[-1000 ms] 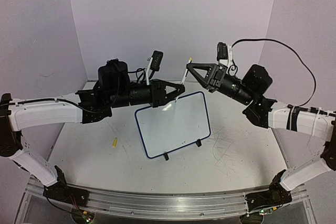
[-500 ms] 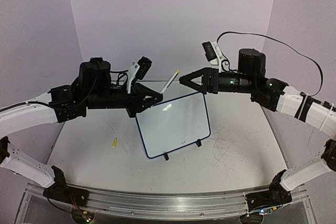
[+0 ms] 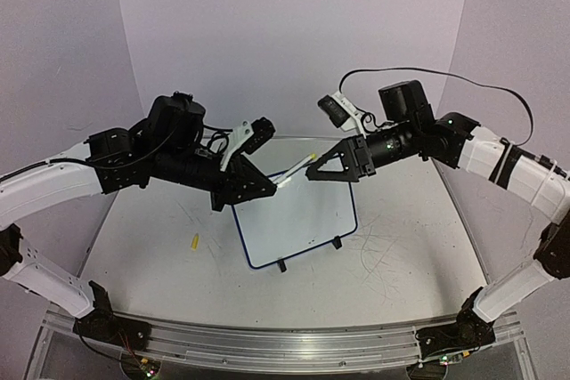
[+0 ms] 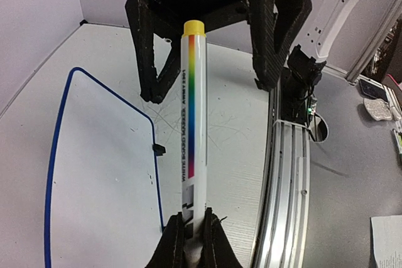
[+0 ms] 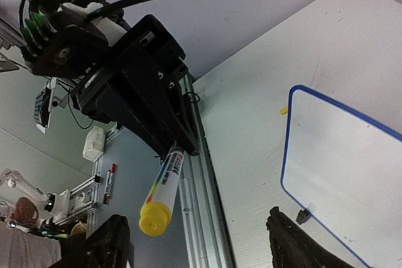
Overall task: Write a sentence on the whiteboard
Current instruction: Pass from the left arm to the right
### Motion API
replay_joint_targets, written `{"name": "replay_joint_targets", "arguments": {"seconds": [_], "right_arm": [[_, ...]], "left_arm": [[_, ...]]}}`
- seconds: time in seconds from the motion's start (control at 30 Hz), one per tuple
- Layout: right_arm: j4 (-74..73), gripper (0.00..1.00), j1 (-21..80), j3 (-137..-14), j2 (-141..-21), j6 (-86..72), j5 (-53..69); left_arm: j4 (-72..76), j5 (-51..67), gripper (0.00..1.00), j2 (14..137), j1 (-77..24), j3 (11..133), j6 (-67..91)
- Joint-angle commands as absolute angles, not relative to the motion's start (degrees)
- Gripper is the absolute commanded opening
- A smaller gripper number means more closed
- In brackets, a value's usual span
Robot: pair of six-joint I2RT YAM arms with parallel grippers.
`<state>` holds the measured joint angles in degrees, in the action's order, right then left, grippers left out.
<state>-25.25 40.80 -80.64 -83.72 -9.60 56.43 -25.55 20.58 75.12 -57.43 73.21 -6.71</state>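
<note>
Left pincer is clamped tight on the writing end of the marker, holding it above the tabletop; my right pincer stands wide around its yellow end. The whiteboard lies below, bare of writing. I judge we are passing the marker to my right pincer: next, close squarely on that end and let go with the left

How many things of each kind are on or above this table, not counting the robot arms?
Small white rectangular whiteboard with dark-blue frame: 1
White plastic marker with rainbow stripe and yellow end, held in the left gripper: 1
Small yellow piece lying on the white tabletop: 1
Total: 3
</note>
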Motion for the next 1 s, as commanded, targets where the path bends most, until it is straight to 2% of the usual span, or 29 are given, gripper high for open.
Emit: {"name": "replay_joint_targets", "arguments": {"seconds": [0.0,0.1,0.27,0.73,0.8,0.9,0.97], "right_arm": [[-26.3,0.68,40.9,-82.0,-84.1,-7.6,62.6],[-25.8,0.62,41.4,-82.2,-84.7,-8.0,63.5],[-25.7,0.61,42.7,-83.3,-86.4,-8.2,64.0],[-24.3,0.45,45.5,-85.4,-90.2,-8.4,65.1],[-24.3,0.40,45.7,-85.4,-90.4,-8.2,65.3],[-24.3,0.26,45.8,-85.3,-90.5,-8.0,65.2],[-24.2,0.20,45.9,-85.2,-90.4,-8.0,65.1]], "left_arm": [[-28.4,26.1,0.00,75.6,-57.3,76.1,-8.2],[-29.9,27.8,0.00,76.2,-57.3,76.8,-8.5],[-30.6,29.2,0.00,76.5,-57.3,77.9,-8.5],[-31.4,31.7,0.00,79.3,-57.3,79.4,-8.6],[-31.4,31.4,0.00,79.7,-57.3,79.7,-8.5],[-31.4,30.7,0.00,79.8,-57.3,79.8,-8.4],[-31.5,30.5,0.00,79.8,-57.3,79.8,-8.3]]}}
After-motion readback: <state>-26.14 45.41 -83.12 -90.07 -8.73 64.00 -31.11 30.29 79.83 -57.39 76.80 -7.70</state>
